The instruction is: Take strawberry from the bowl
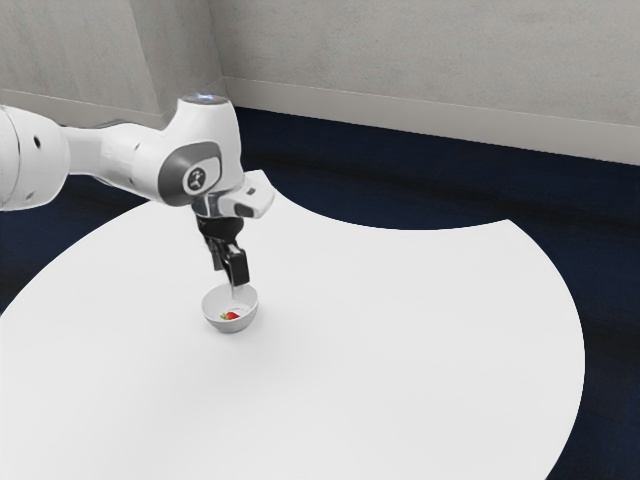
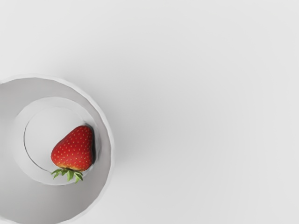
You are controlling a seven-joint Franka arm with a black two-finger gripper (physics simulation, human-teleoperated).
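Note:
Above the far side of the bowl, my gripper [image 1: 230,276] points downward with its black fingers apart and nothing held between them. The small white bowl [image 1: 231,327] stands upright on the table, its round wall [image 2: 86,198] partly cut off in the wrist view. Inside lies the red strawberry [image 1: 231,316], on its side at the bowl's bottom, against one part of the curved wall. In the wrist view the strawberry [image 2: 74,148] shows its green leaves at one end.
A white table [image 1: 400,350] with a curved notch along its far edge carries the bowl. Beyond it are a dark blue floor [image 1: 340,180] and a grey wall [image 1: 430,60]. The arm reaches in from the exterior view's left, above the table.

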